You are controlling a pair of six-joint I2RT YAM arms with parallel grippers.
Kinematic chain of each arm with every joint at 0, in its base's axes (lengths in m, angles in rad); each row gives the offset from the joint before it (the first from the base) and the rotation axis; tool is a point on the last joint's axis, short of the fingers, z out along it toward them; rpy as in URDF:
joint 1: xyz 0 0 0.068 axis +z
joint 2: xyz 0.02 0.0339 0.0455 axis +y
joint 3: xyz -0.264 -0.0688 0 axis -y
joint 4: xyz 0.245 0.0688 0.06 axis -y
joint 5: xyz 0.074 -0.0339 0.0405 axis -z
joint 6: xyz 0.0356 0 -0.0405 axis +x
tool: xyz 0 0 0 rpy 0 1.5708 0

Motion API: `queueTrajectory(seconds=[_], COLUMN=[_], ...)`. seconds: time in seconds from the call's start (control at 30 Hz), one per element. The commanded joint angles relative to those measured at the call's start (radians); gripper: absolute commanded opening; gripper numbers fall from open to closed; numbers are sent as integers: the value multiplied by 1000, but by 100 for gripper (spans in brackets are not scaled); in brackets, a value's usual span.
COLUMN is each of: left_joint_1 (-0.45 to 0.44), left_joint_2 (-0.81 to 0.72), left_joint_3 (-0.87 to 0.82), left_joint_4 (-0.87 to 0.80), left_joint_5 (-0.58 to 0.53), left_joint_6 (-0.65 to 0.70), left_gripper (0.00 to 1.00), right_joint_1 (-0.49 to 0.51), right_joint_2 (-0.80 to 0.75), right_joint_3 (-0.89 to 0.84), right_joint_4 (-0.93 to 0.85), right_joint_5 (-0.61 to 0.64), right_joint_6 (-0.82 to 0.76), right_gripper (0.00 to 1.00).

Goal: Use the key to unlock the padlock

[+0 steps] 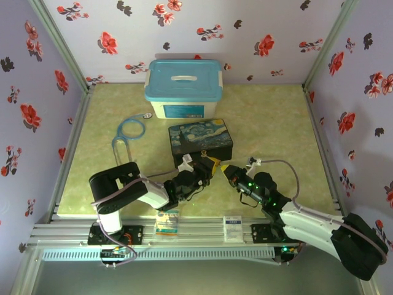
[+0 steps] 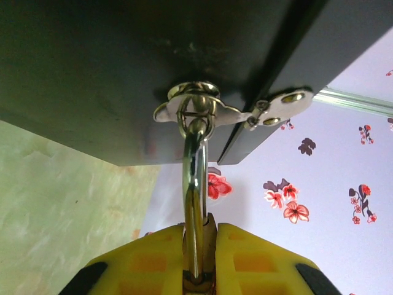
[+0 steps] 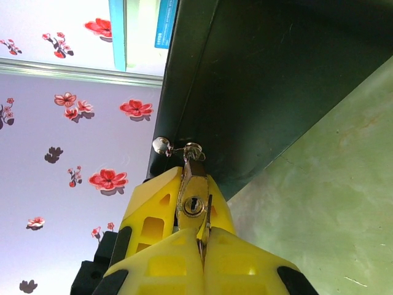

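The brass padlock [image 3: 193, 198] hangs by its silver shackle [image 2: 195, 178] from the hasp [image 2: 195, 110] on the front of the dark starry-night box [image 1: 201, 141]. My left gripper [image 2: 199, 261] is shut on the padlock body, and its yellow fingers [image 3: 150, 215] flank the lock in the right wrist view. The keyhole [image 3: 193, 206] faces my right gripper [image 3: 203, 246], which is shut on the thin silver key [image 3: 208, 216]. The key's blade stands edge-on just right of the keyhole, outside it. In the top view both grippers meet at the box's front, left [image 1: 204, 168] and right [image 1: 227, 169].
A white bin with a blue lid [image 1: 183, 86] stands behind the box. A blue stethoscope [image 1: 128, 132] lies on the green mat [image 1: 276, 129] at left. Two small packets [image 1: 167, 222] [image 1: 233, 224] sit on the near rail. Flowered walls close in three sides.
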Motion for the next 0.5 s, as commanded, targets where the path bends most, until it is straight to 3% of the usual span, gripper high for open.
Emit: queueTrajectory(seconds=[0.0, 0.17, 0.47], left_joint_1=[2, 6, 9], left_joint_2=[5, 7, 7], left_joint_3=[15, 18, 17], left_joint_4=[81, 82, 82], left_joint_5=[-8, -8, -10], left_joint_6=[6, 8, 6], left_gripper=[0, 0, 0], right_joint_1=[-6, -7, -7], right_joint_2=[-33, -90, -87], right_joint_3=[3, 1, -4], right_joint_4=[16, -92, -65], right_joint_5=[5, 11, 10], right_joint_6=[-8, -3, 1], right_gripper=[0, 0, 0])
